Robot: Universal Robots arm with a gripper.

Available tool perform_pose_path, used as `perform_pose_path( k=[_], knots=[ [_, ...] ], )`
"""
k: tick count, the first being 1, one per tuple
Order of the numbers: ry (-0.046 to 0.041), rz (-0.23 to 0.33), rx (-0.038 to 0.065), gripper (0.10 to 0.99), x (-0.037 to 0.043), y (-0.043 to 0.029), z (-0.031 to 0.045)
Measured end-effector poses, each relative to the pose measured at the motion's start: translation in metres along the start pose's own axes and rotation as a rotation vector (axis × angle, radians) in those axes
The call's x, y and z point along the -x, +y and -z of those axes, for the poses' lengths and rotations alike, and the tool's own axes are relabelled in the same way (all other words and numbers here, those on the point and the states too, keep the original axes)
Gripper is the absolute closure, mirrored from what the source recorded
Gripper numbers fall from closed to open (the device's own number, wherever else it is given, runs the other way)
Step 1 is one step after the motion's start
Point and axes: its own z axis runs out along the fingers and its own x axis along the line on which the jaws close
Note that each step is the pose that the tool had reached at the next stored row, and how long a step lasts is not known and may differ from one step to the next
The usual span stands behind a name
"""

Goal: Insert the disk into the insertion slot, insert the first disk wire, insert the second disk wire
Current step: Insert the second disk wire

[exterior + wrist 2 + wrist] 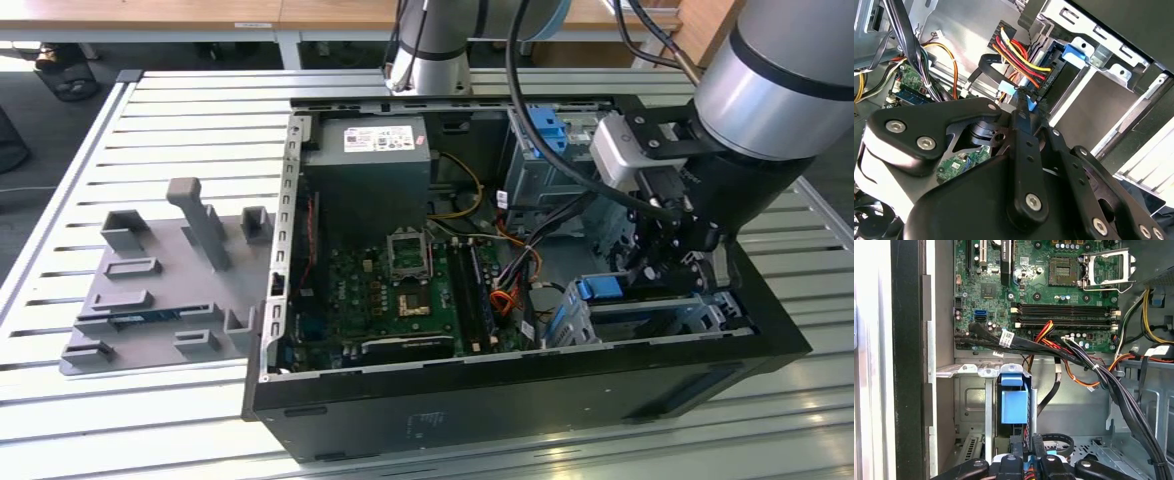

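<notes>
The disk, in its blue caddy, sits inside the insertion slot at the case's five o'clock corner. My gripper pinches a wire connector beside it.

The gripper is matt black metal with shiny screw heads. The insertion slot is dull grey sheet metal; its caddy is smooth blue plastic.

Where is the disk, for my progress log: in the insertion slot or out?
In, apparently: the disk, blue-framed, sits inside the grey insertion slot.
</notes>
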Motion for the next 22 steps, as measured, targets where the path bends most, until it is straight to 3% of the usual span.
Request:
perform_pose_path(
  k=[13, 14, 17, 22],
  knots=[
    [-0.0032, 0.0, 0.0, 0.89, -0.0015, -0.0003, 0.0022],
    [-0.0068, 0.0, 0.0, 0.89, -0.002, -0.0002, 0.002],
    [-0.0335, -0.002, 0.0, 0.89, -0.0032, -0.0003, 0.002],
    [-0.0388, -0.003, 0.0, 0.89, -0.0052, -0.0003, 0.0021]
  ],
)
